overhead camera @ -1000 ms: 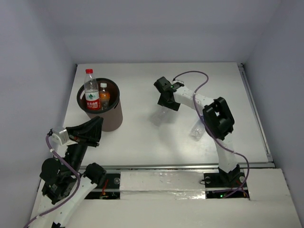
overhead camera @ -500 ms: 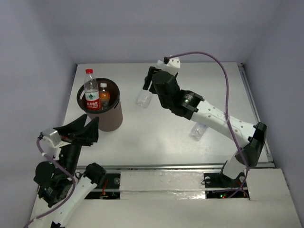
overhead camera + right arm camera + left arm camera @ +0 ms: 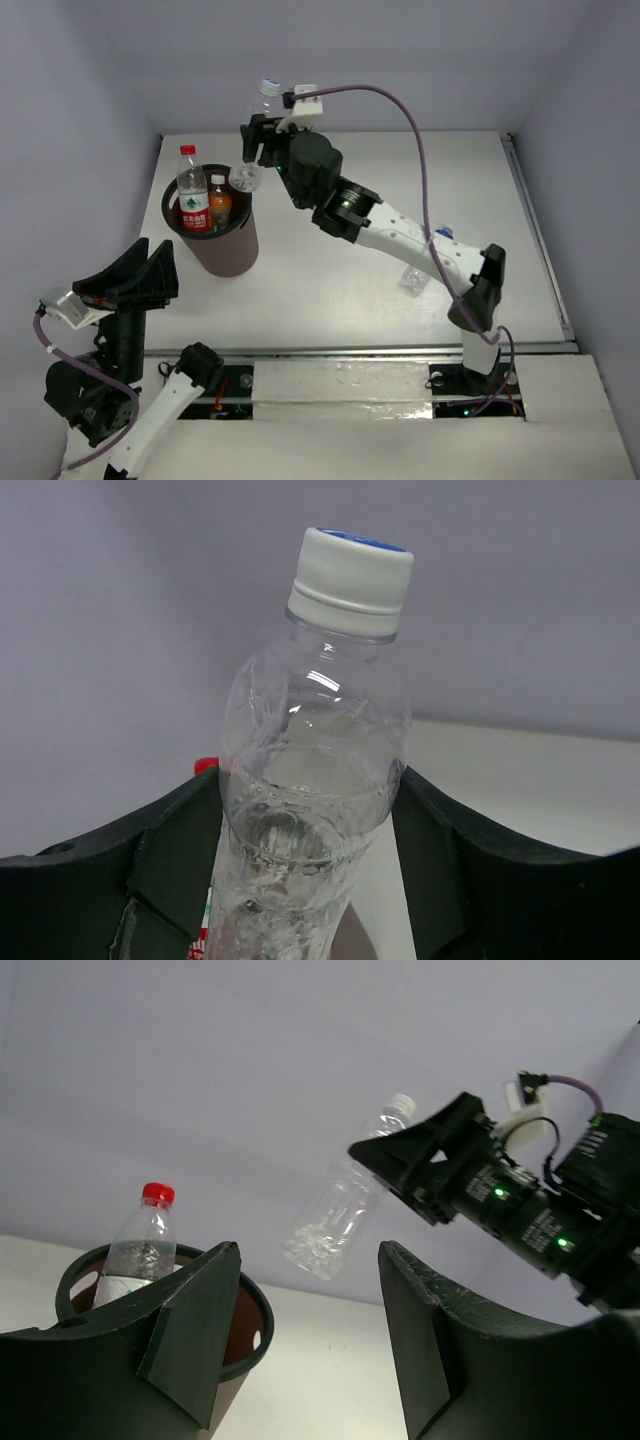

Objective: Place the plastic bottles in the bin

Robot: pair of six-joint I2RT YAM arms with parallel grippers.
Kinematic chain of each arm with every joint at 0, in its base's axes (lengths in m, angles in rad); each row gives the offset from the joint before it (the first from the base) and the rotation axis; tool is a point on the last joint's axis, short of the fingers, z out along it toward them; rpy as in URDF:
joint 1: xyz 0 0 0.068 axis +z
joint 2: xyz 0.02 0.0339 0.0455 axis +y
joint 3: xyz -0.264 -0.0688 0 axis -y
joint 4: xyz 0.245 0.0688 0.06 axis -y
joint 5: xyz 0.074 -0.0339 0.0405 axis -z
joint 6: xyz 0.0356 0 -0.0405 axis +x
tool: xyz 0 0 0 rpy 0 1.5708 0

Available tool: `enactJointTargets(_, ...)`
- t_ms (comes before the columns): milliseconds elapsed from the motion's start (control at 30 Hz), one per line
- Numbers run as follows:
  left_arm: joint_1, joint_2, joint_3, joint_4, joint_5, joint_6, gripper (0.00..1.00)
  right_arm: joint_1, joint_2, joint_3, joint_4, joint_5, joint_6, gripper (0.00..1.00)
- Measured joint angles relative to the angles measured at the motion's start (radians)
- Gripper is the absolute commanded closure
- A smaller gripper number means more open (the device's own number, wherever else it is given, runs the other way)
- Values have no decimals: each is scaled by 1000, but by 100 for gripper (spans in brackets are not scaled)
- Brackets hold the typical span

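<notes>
Two bottles binned: red-capped bottle (image 3: 192, 190) and orange bottle (image 3: 219, 203) are standing inside the bin (image 3: 226, 256).
Right arm change: right gripper (image 3: 255, 148) has been swinging left and higher, carrying the plain clear bottle (image 3: 258, 125) from over bare table to above the bin's right rim.
Left arm change: left gripper (image 3: 135, 276) has been pulling back, away from the bin.
Right jaws: clamping the bottle's body from both sides, cap pointing past the fingertips.
Left jaws: standing wide apart, gripping nothing, with the bin beyond them.
Table: another clear bottle (image 3: 413, 277) is lying well apart from both jaws.
</notes>
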Motion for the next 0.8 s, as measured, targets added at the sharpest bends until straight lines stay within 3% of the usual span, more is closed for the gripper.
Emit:
enactJointTargets(200,0,0,0,0,-3,0,46,14,204,237,1,-84,-82,35)
enactJointTargets(467,0,6,0,0,-3,0,46,17,293,231,4,-128,-172,34)
enactJointTargets(800,0,22,-4,8,1,-3,46,43,358,190,23,-126,-235,22)
